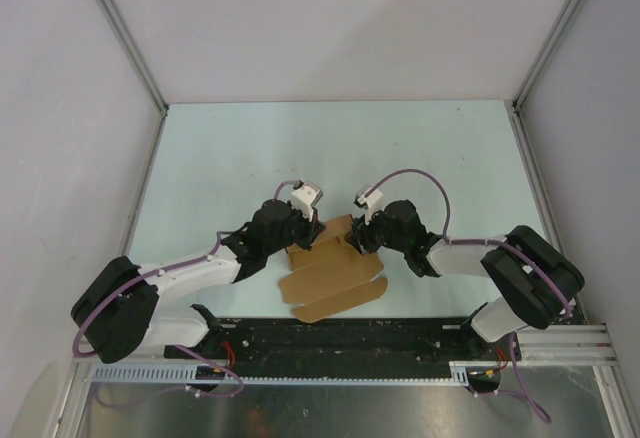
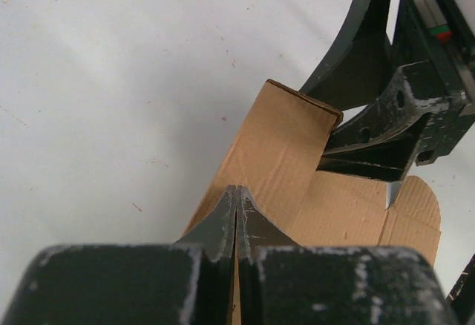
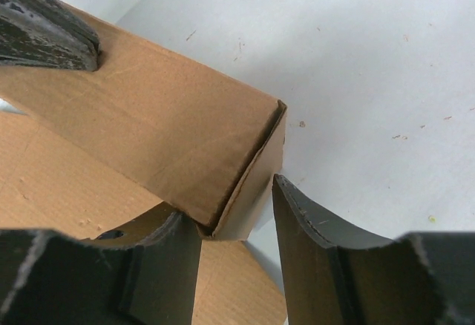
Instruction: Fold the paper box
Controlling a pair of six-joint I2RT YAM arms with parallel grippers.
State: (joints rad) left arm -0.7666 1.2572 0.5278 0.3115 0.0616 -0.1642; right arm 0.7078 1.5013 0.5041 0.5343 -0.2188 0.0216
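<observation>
My left gripper (image 2: pixel 236 214) is shut and empty against the paper box (image 2: pixel 286 147) wall, my right gripper (image 3: pixel 230 205) is spread astride its frame-centre corner; I'd close slowly and squarely so the crease doesn't buckle.

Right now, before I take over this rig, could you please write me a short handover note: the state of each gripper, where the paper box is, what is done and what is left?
Left gripper: fingers shut and empty, against a raised wall of the paper box.
Right gripper: fingers open, one on each side of the wall's folded corner, not clamped.
Box: on the table, near the arm bases, between both arms.
Done: one wall stands up, with its end flap bent around.
Left: the rest of the sheet lies flat; the other walls and flaps are not yet folded.
</observation>
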